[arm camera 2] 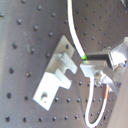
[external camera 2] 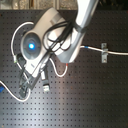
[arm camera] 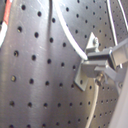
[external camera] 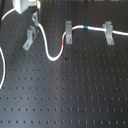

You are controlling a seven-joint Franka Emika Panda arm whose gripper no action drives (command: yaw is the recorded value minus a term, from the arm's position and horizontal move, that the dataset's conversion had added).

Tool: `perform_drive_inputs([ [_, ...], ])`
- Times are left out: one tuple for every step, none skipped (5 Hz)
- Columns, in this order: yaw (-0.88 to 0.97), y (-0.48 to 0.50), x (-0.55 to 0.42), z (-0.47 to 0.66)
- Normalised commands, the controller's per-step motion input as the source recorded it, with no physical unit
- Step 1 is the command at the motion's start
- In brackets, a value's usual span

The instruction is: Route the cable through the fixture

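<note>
The white cable (external camera: 44, 44) runs from my gripper (external camera: 34, 19) at the back left, past the leaning gray fixture (external camera: 29, 38), and dips into a low curve. It then rises with its red band (external camera: 62, 45) to an upright clip. In the second wrist view the fixture (arm camera 2: 56, 75) lies right beside my gripper (arm camera 2: 90, 62). The jaws are shut on the cable (arm camera 2: 74, 30), which passes next to the fixture's forked top, not inside it. In the first wrist view the cable (arm camera: 67, 35) leads into the gripper (arm camera: 94, 67). The arm hides most of this area in the second exterior view.
Two upright gray clips (external camera: 67, 31) (external camera: 108, 33) hold the cable farther toward the first exterior view's right, with the blue band (external camera: 86, 27) between them. A slack loop of cable (external camera: 3, 65) lies at the first exterior view's left edge. The base is a black perforated board (external camera: 75, 95).
</note>
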Motion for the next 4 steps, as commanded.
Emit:
perform_drive_inputs([
  [-0.31, 0.474, -0.332, -0.02],
  [-0.14, 0.370, -0.189, 0.08],
  [0.00, 0.285, -0.132, 0.23],
  [0.00, 0.357, -0.223, 0.28],
])
